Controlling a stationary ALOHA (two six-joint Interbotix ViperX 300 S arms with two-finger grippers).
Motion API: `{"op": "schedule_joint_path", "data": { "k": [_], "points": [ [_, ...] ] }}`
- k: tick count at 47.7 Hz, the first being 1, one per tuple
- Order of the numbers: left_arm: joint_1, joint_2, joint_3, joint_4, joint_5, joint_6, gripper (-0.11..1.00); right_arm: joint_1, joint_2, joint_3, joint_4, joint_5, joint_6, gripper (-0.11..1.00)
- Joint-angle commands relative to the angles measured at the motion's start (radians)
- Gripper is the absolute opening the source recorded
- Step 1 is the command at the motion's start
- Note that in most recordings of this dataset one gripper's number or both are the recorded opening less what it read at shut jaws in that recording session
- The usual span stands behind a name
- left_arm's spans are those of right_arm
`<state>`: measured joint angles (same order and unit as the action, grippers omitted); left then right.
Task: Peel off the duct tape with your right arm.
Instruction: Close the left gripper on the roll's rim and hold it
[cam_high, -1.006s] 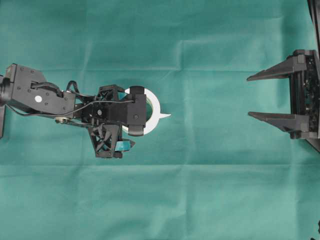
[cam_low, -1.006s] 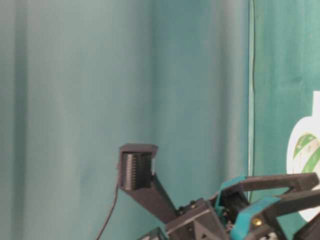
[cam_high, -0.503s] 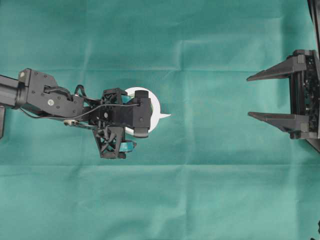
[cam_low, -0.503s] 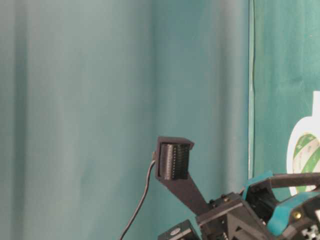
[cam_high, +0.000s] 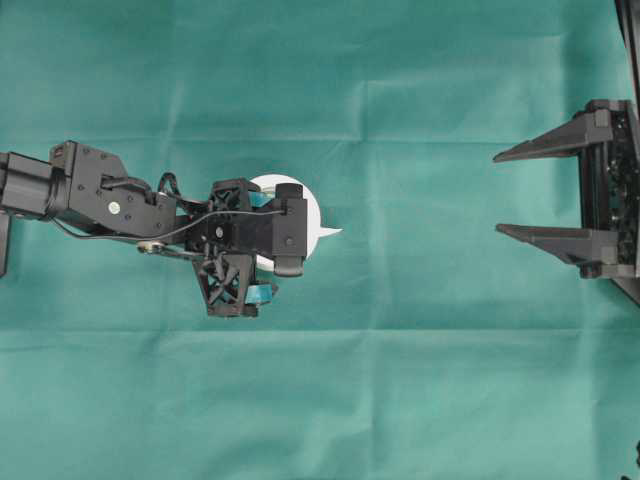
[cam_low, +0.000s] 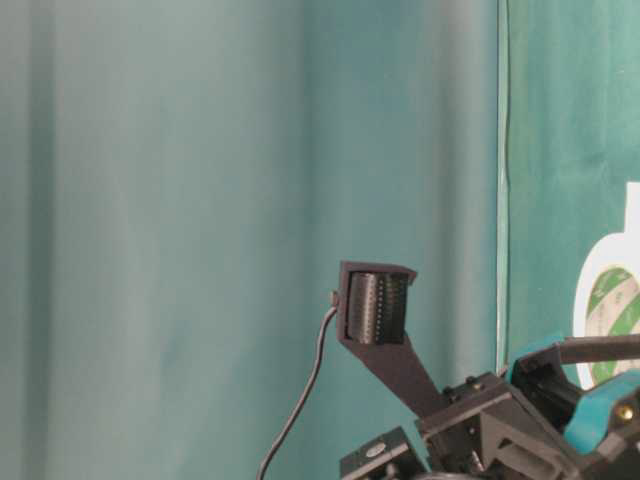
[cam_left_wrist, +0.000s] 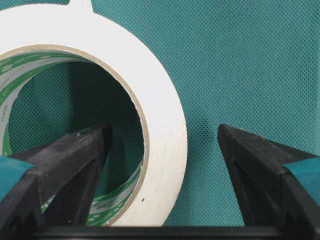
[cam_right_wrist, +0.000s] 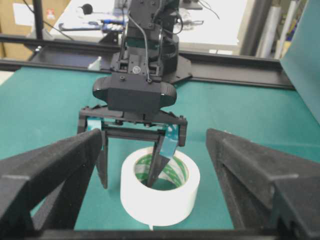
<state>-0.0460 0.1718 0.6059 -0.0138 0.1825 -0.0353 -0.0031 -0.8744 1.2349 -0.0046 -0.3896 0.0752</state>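
The duct tape (cam_high: 312, 212), a white roll with a green-printed core, lies flat on the green cloth, its pointed tab (cam_high: 330, 232) facing right. My left gripper (cam_high: 262, 245), with teal patches, is open and straddles the roll's near wall. In the left wrist view one finger (cam_left_wrist: 75, 160) is inside the core and the other (cam_left_wrist: 260, 165) is outside the tape (cam_left_wrist: 165, 125), with gaps on both sides. My right gripper (cam_high: 497, 193) is open and empty, far right of the roll. Its wrist view shows the tape (cam_right_wrist: 160, 200) between its fingers (cam_right_wrist: 55, 165), farther off.
Green cloth (cam_high: 400, 380) covers the whole table. A green backdrop (cam_low: 150, 200) hangs behind. The left arm's wrist camera (cam_low: 375, 305) and cable stand above the roll (cam_low: 610, 300). Black frame rails and a desk (cam_right_wrist: 225, 65) lie beyond the table's far edge.
My left arm has moved a little to the right and settled over the roll, covering more of it. The right arm has not moved. The roll stays in place.
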Motion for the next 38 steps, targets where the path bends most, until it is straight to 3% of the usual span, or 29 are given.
{"op": "schedule_joint_path", "data": {
  "k": [1, 5, 12, 17, 28, 38],
  "points": [
    [0.008, -0.012, -0.015, 0.002, -0.006, -0.002, 0.9, -0.002, 0.006, -0.015, -0.002, -0.009, 0.0, 0.79],
    [0.008, -0.014, -0.017, 0.002, -0.005, -0.002, 0.82, -0.002, 0.006, -0.015, 0.0, -0.011, 0.0, 0.79],
    [0.008, -0.014, -0.017, 0.006, 0.006, 0.005, 0.4, -0.002, 0.006, -0.015, -0.002, -0.014, 0.002, 0.79],
    [0.005, -0.017, -0.018, 0.006, 0.017, 0.041, 0.22, -0.002, 0.006, -0.014, -0.002, -0.015, 0.0, 0.79],
    [0.003, -0.04, -0.026, 0.005, 0.032, 0.14, 0.22, -0.002, 0.008, -0.008, 0.0, -0.023, 0.002, 0.79],
    [0.003, -0.052, -0.037, 0.006, 0.041, 0.147, 0.22, -0.002, 0.008, 0.0, -0.002, -0.034, 0.002, 0.79]
  ]
}}
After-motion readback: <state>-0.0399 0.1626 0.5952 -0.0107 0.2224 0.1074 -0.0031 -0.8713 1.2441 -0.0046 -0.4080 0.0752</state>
